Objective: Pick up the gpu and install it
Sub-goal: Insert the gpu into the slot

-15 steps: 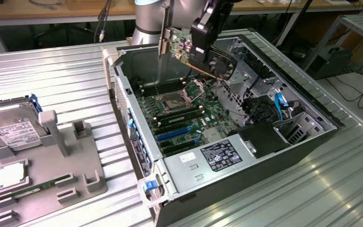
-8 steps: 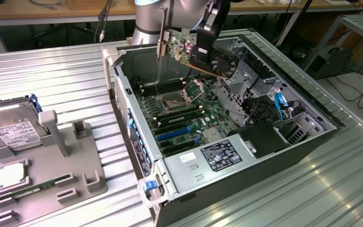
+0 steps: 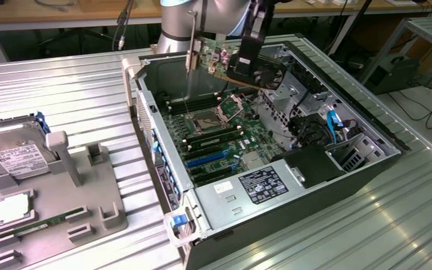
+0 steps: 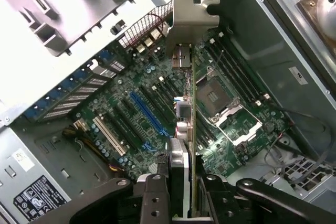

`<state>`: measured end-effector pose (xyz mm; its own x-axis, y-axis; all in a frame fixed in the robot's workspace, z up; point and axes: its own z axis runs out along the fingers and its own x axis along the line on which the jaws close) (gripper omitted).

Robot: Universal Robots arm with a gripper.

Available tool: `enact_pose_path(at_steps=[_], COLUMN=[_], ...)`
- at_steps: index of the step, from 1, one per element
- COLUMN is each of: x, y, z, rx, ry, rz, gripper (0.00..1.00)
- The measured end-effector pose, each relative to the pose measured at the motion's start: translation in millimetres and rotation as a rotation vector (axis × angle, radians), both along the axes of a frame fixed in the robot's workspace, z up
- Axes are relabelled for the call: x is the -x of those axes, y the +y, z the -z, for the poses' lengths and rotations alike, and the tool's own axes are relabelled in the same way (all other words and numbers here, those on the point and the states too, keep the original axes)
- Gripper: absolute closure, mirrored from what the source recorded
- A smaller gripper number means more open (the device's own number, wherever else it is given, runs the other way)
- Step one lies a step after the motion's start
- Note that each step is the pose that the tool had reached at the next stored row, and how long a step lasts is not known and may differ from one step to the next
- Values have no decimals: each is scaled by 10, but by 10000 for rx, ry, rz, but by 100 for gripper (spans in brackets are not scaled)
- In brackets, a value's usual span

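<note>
Presently held: the gpu [image 3: 235, 66] — I see it hanging clear in the gripper [image 3: 250, 48], over the far end of the open computer case [image 3: 144, 107].
Pincer state: partly closed, with the two black fingers [image 4: 152, 198] pressed against the card's opposite faces. In the wrist view the card stands edge-on between them, so I read a hold on the gpu.
Card attitude: tilted in the exterior view. Its silver bracket [image 3: 192, 42] is toward the exterior view's left and runs up and down, and the black cooler [image 3: 260, 73] is on the face toward the exterior view's right.
Card against board: apart — I see open air between its lower edge and the motherboard [image 3: 216, 143], so it is not yet seated.
Under the wrist camera: the card's thin edge runs beside the CPU socket [image 4: 215, 95], and the blue slot [image 4: 149, 114] lies on the other side of the card from that socket.
Inside the case: a power supply [image 3: 265, 185] with its label sits at the near end, and blue cables [image 3: 334, 125] lie by the drive bays at the exterior view's right.
Table: a ribbed metal table [image 3: 66, 90] carries the case and, well apart at the exterior view's left, a grey holder [image 3: 62, 169].
On the holder: a hard drive [image 3: 13, 157] with a white label and a thin RAM stick [image 3: 43, 224], both untouched.
</note>
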<state>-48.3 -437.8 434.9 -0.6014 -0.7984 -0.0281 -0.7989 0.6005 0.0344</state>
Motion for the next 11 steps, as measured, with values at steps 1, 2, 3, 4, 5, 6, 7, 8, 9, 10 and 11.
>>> enact_pose_path(at_steps=[1, 2, 3, 4, 5, 6, 7, 8, 9, 10, 11], x=[-2, -5, -9, -12, -16, -20, -24, -27, -31, -38, -46], y=[0, 0, 0, 0, 0, 0, 0, 0, 0, 0, 0], z=[0, 0, 0, 0, 0, 0, 0, 0, 0, 0, 0], rx=[0, -1, -1, 0, -1, -1, -1, 0, 0, 0, 0], ry=[-3, -7, -11, -15, -19, -24, -28, -31, -35, -41, -47], rz=[-127, -262, -397, -533, -680, -859, -1002, -1143, -1276, -1517, -1733], gripper=[72, 72, 72, 72, 72, 72, 72, 72, 72, 72, 72])
